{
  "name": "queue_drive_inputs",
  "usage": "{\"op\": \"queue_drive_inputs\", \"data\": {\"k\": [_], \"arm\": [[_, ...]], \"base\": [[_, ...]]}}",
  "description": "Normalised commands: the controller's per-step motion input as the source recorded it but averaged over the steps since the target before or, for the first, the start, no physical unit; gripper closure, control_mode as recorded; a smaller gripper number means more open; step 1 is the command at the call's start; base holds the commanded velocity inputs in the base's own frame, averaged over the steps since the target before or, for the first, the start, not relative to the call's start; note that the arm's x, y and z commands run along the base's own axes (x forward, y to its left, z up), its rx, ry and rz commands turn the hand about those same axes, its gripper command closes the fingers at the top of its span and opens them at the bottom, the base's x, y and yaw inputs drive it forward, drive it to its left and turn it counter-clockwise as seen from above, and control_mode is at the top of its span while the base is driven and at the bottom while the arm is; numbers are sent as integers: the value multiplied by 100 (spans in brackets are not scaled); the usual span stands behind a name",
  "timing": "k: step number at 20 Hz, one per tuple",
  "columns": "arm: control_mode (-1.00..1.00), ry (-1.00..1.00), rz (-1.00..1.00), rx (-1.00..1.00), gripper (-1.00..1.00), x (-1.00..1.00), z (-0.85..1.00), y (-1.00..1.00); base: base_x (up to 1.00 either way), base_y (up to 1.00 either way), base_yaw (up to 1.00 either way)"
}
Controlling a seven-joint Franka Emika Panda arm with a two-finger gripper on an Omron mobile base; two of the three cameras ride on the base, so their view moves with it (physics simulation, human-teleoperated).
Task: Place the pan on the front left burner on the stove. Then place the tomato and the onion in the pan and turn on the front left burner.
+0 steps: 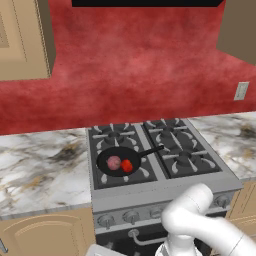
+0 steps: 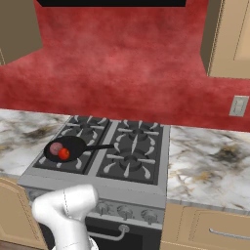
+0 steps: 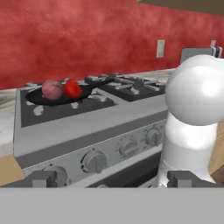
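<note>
- Two items sit inside the pan (image 1: 118, 162): the onion (image 1: 113, 162) and the tomato (image 1: 127, 166), just beside each other, looks like touching.
- pan rests on the front left burner (image 1: 120, 170) of the stove (image 1: 165, 187); its thin handle runs right and back, over the gap between the grates.
- right base view, same layout: pan (image 2: 66, 148) at the near-left grate, onion (image 2: 55, 148) left of tomato (image 2: 64, 154), handle pointing right toward the stove's middle.
- hand view sits low in front of the range and looks up along it: pan (image 3: 61, 96) on the near grate, onion (image 3: 52, 89) left, tomato (image 3: 72, 89) right, both sticking up over the rim.
- gripper (image 3: 116, 178) is released, fingers spread wide with nothing between them; two dark tips show at the bottom edge of the hand view, well apart.
- gripper hangs low, in front of the stove's control panel, clear of the pan.
- knobs (image 3: 94, 161) run in a row along the grey front panel in the hand view; can't tell any knob's setting.
- no flame visible at the front left burner from any view.
- marble counter (image 1: 40, 167) on both sides of the stove, red wall (image 1: 135, 70) behind, wall outlet (image 1: 241, 90) to the right.
- oven door handle (image 2: 113, 233) shows below the knob row.
</note>
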Motion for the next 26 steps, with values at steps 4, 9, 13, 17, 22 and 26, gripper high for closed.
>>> {"op": "queue_drive_inputs", "data": {"k": [4, 9, 13, 17, 22, 26], "arm": [[-100, 0, 0, 0, -100, 25, -21, 21], [-100, 0, 0, -4, -100, 18, -28, 24], [-100, 0, 0, -7, -100, 1, -31, 7], [-100, 0, 0, -6, -100, 19, -25, 11], [-100, 0, 0, -6, -100, 30, -11, 15], [-100, 0, 0, -7, -100, 29, -12, 16]], "base": [[0, 0, 0], [0, 0, 0], [0, 0, 0], [0, 0, 0], [0, 0, 0], [0, 0, 0]]}}
